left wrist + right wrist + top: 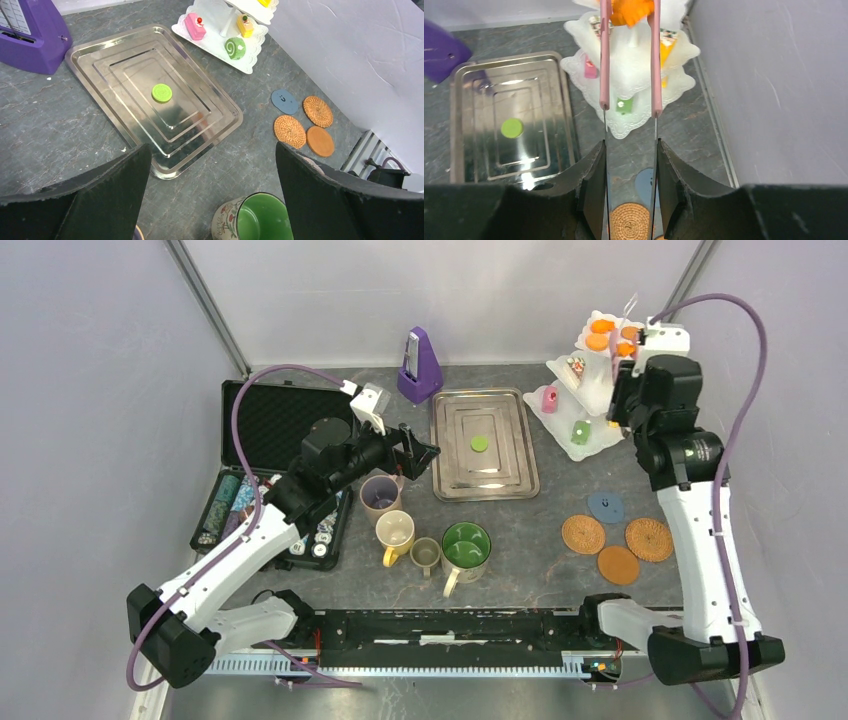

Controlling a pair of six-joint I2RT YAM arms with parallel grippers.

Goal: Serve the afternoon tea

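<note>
The left arm rises from its base at the near left corner and reaches toward the far right, bending more to the right at the elbow. The left gripper points to the right and is tilted somewhat downward. Its two black fingers stand wide apart and there is nothing between them. The right arm stands at the near right and stretches almost straight to the far side, leaning a little to the left. The right gripper points far and downward. Its fingers are close together and press a pair of pink tongs between them.
</note>
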